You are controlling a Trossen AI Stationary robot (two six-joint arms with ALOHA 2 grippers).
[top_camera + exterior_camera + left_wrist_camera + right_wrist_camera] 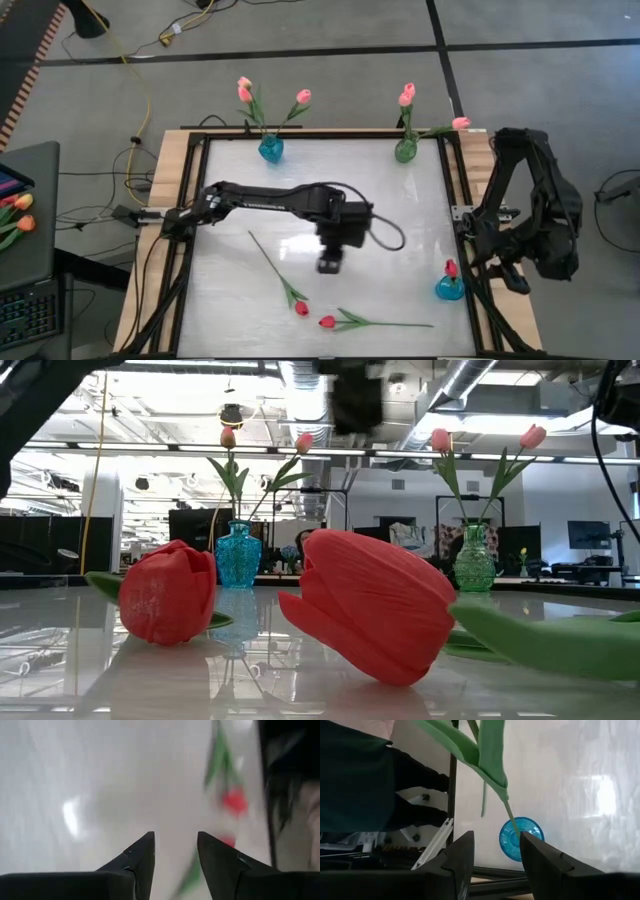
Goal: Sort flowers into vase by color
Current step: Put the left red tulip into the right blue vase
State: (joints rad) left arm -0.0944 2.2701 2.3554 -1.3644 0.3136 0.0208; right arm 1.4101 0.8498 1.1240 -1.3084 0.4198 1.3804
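The left claw (331, 262) hangs over the middle of the counter (400, 220), fingers parted to a middling gap with nothing between them, as its wrist view shows. Two red tulips remain to sort: one (301, 308) lies at lower centre of the high view with its stem running up and left, the other (327, 322) just right of it, stem trailing right. Neither touches a vase. The step in hand looks like a pick of one of these, and the nearer bud sits just below the claw. I'd drop onto the stem a little behind the bud, not onto the bud itself, with the fingers turned across the stem, since it's thin and could slip through a loose pinch. The right claw (492, 851) waits at the right edge above the small blue vase (449, 289), which already holds a red tulip (451, 268); its fingers stand apart and empty. The blue vase (270, 149) and green vase (405, 151) at the top hold pink ones.
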